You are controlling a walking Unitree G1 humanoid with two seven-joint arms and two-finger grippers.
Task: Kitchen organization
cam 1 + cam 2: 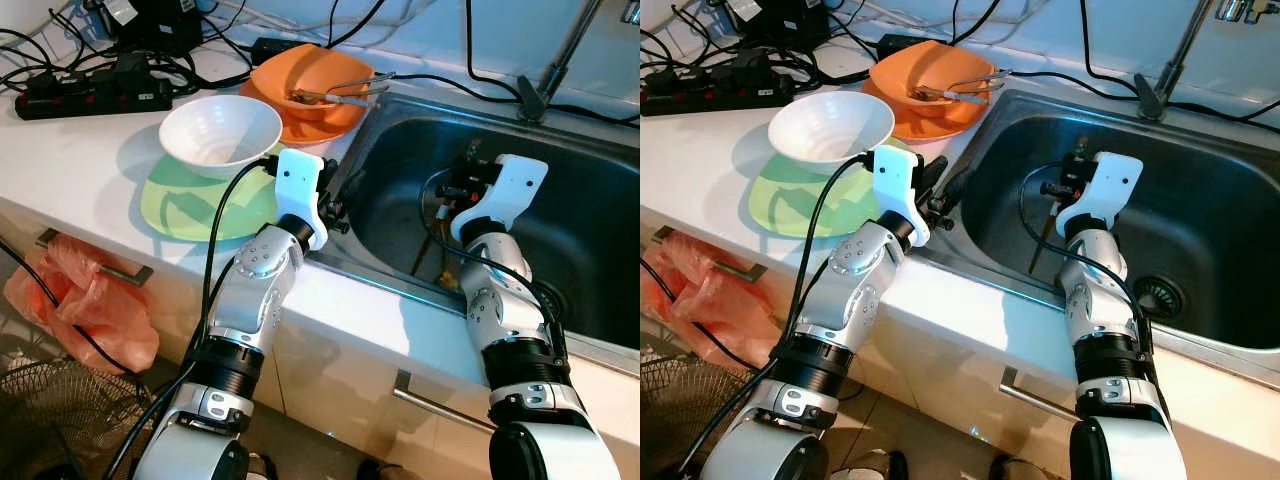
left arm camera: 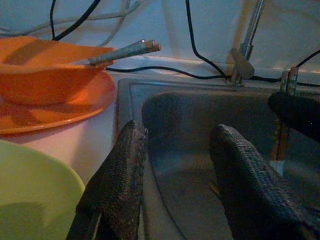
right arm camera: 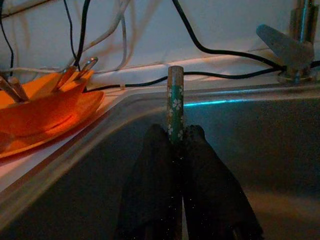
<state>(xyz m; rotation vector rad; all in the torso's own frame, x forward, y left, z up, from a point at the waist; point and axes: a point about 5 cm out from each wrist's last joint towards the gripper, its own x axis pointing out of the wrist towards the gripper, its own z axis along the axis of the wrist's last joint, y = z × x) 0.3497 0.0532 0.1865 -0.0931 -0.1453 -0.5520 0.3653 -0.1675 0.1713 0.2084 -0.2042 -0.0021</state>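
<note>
My right gripper [image 3: 175,145] is inside the steel sink [image 1: 570,180] and is shut on a pair of flower-patterned chopsticks [image 3: 175,100]. Their lower ends slant toward the sink floor [image 1: 1039,245]. My left gripper [image 2: 182,170] stands open with nothing between its fingers, hovering at the sink's left rim beside the green plate [image 1: 185,205]. A white bowl [image 1: 220,130] sits on that plate. Behind it an orange bowl [image 1: 312,75] holding metal cutlery [image 1: 345,92] rests on an orange plate [image 1: 300,125].
A faucet [image 1: 560,60] rises at the back of the sink, and the drain [image 1: 1160,295] lies at the front right. A black power strip [image 1: 90,100] and cables cross the counter's back. Below the counter hang an orange plastic bag [image 1: 90,300] and a wire basket.
</note>
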